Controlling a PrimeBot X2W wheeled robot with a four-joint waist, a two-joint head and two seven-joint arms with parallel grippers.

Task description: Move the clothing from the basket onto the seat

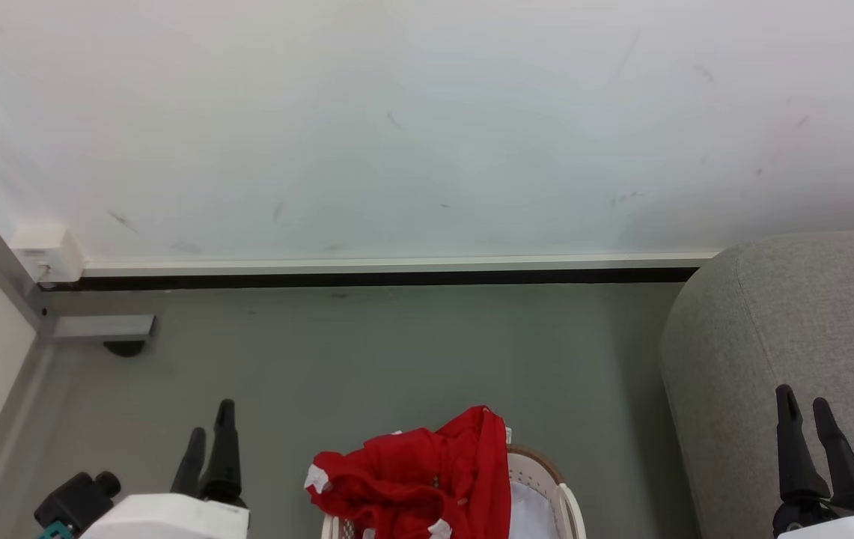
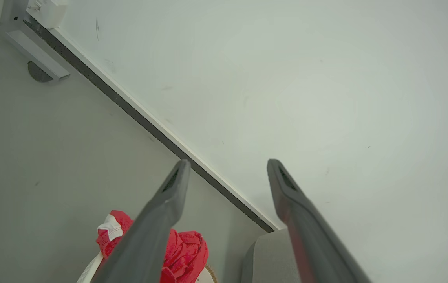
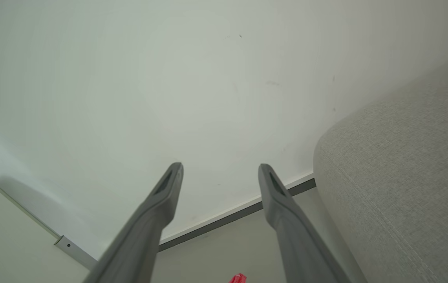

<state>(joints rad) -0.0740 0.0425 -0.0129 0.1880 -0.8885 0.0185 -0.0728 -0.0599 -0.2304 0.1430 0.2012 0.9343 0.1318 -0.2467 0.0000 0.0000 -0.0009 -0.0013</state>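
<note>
Dark and long-fingered, the left end effector stands at the lower left of the head view, its two fingers spread with nothing between them. The right end effector at the lower right is spread wide as well and empty, seen against the side of the sofa. Each wrist view shows its own pair of fingers well apart with mostly wall and floor in the gap. Between the two arms, at the bottom edge, the bright red clothing with white trim lies bunched in the oval cream-white perforated plastic basket with a brown woven-look rim, heaped above the rim on its left part. A pale white fabric shows inside on the right. The basket stands on the grey-green floor, near the seat, a large light grey fabric sofa with rounded edges. Farther back, a dark baseboard strip runs under the scuffed white wall, and a grey metal frame foot rests at the far left
</note>
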